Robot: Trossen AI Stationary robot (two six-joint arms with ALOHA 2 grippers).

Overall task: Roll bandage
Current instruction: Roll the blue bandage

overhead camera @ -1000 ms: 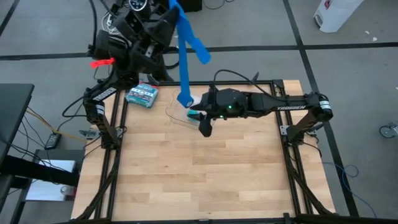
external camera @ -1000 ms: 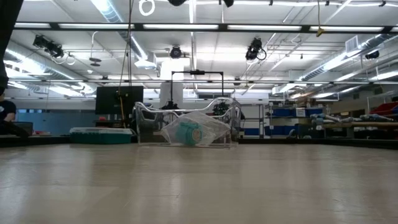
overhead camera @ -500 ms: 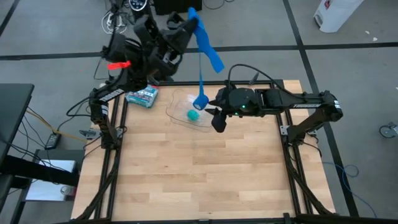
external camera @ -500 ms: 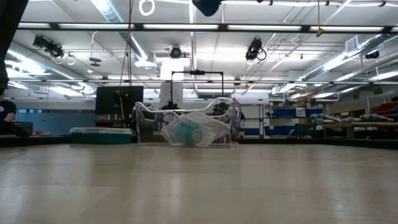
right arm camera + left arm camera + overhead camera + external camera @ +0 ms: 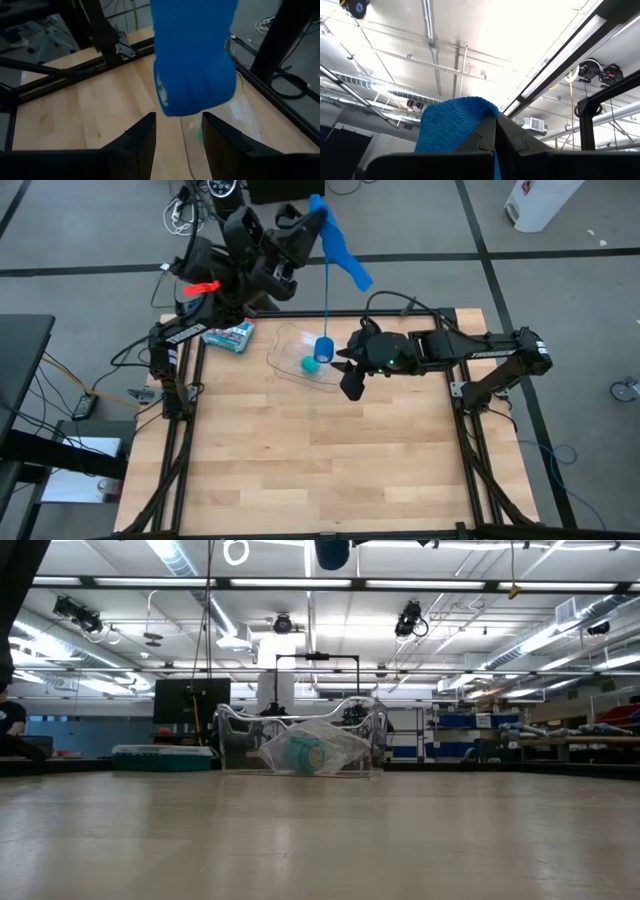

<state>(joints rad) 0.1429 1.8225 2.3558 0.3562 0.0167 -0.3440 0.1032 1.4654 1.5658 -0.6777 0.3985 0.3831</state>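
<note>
The bandage, a bright blue strip point(image 5: 329, 300), hangs from my left gripper point(image 5: 318, 208), which is raised above the table's far edge and shut on it. Its rolled lower end point(image 5: 325, 348) hangs clear of the table and shows at the top of the low view point(image 5: 332, 552). A short loose tail point(image 5: 352, 268) sticks out from the grip. My right gripper point(image 5: 177, 142) stands open just right of the roll point(image 5: 195, 65), which hangs a little ahead of its fingertips without touching them. My left gripper pinches the bandage's upper part point(image 5: 452, 117) between its two shut fingers point(image 5: 492, 137), which slant upward. A short tail pokes out past the grip. The long part hangs below, drawn straight by the roll at its lower end, clear of the table.
A clear plastic bag point(image 5: 292, 358) with a small teal-green roll point(image 5: 311, 365) lies on the table under the hanging roll and shows in the low view point(image 5: 305, 753). A green-and-white box point(image 5: 228, 335) lies at the far left corner. The near half of the wooden table point(image 5: 320, 460) is bare.
My left gripper has moved toward the table's right edge and a little down, carrying the bandage. The hanging strip has turned edge-on and its roll has swung right. My right gripper has drawn back to the right off the bag and turned, uncovering the teal-green roll.
</note>
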